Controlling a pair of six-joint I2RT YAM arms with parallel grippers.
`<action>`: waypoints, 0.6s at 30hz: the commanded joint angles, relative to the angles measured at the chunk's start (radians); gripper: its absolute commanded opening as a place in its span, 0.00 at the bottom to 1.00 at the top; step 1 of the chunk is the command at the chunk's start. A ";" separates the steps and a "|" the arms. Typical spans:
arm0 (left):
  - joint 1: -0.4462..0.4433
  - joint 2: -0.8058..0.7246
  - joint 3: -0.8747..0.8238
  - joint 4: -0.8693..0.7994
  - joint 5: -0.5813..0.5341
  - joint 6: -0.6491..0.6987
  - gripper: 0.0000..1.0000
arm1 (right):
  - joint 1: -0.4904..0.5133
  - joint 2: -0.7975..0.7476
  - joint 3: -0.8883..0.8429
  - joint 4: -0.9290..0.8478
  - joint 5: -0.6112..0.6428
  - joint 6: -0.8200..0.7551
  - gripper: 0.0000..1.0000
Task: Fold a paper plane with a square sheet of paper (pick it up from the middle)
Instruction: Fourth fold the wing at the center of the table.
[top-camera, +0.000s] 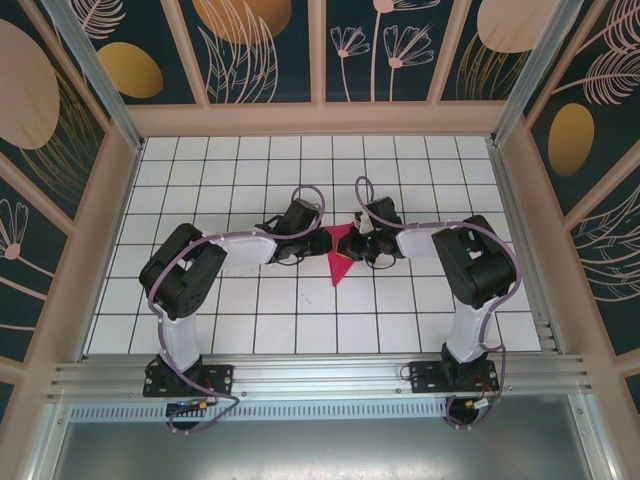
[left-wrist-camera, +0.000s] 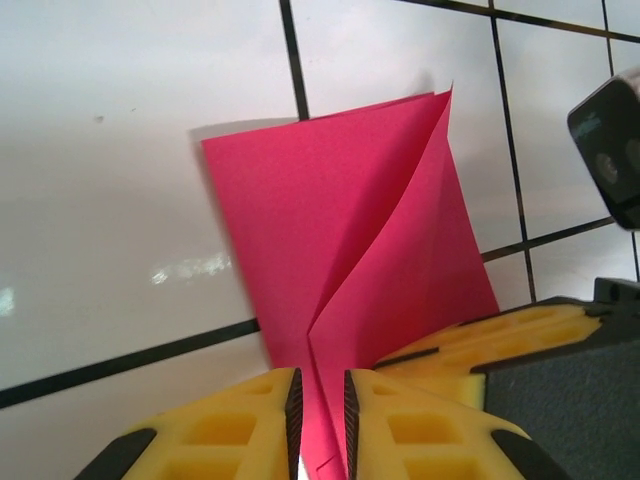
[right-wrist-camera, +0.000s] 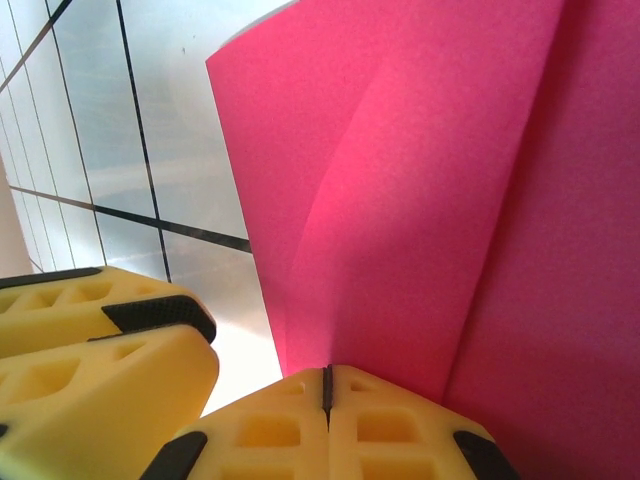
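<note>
Counter (top-camera: 250, 170): glossy white square tiles, thin dark grid lines, light glare on the surface in both wrist views. An aluminium rail (top-camera: 320, 378) along the near edge carries both arm bases.

Left arm (top-camera: 185, 275): black joints, white link shell, lilac cable (top-camera: 235, 237) looped alongside. It reaches toward the middle of the counter. Left jaws: yellow moulded pads (left-wrist-camera: 235, 435) with hollow rectangular pockets and black inner facings. The jaws are part open, with a gap between the facings, and the lower part of the paper sheet (left-wrist-camera: 350, 250) lies between them, not pinched.

Paper sheet: thin magenta-pink stock, matte, creased rather than flat. In the left wrist view two layers rise from a centre crease and flare apart in a V, with straight cut edges and a sharp upper corner. From above it sits near the middle of the counter, between the two wrists, tapering to a point toward the near edge. Cannot tell whether that point touches the tiles.

Right jaws: the same yellow pocketed pads (right-wrist-camera: 390, 440), closed flush to a hairline seam, with the sheet rising straight out of that seam, so they are holding it. The left pads lie just beside them.

Right arm (top-camera: 475, 265): same black-and-white build, mirrored.
</note>
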 joint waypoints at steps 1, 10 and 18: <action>-0.004 0.038 0.034 -0.008 0.029 -0.018 0.21 | 0.004 0.011 -0.019 0.021 0.001 0.009 0.05; -0.004 0.110 0.105 -0.147 0.033 0.018 0.25 | 0.004 0.002 -0.016 0.027 -0.002 0.014 0.05; -0.008 0.175 0.183 -0.326 -0.035 0.069 0.22 | 0.003 -0.013 -0.009 0.023 -0.007 0.013 0.05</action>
